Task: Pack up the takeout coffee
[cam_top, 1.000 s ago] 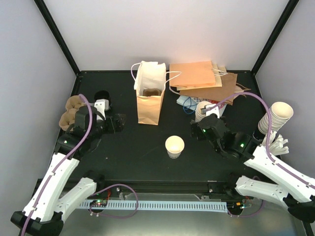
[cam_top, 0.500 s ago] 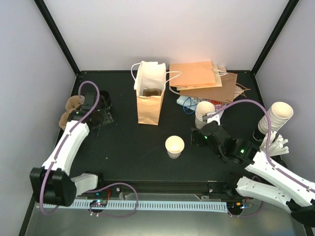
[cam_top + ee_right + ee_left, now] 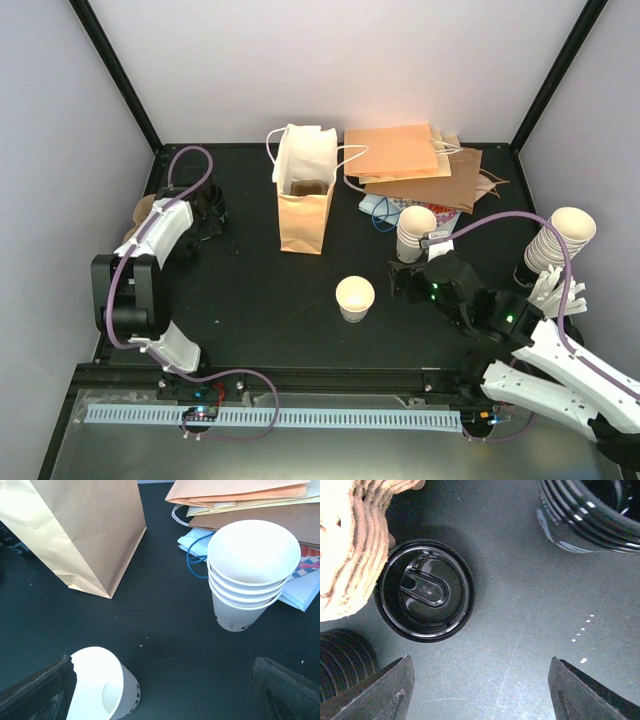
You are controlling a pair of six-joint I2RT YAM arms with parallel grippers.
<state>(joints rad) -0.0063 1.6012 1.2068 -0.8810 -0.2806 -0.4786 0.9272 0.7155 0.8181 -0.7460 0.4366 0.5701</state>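
Left fingers [image 3: 385,690] swung back-left — now hovering above black lid [image 3: 424,590].

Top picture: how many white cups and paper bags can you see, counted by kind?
Single lidless white paper cup: 1
Stacks of lidless white paper cups: 2
Standing tan paper bag: 1
Pile of flat brown paper bags: 1
Total: 5

I am working over a black table [image 3: 255,290], with pale walls [image 3: 350,60] standing on three sides and black posts [image 3: 117,75] running up the far corners.
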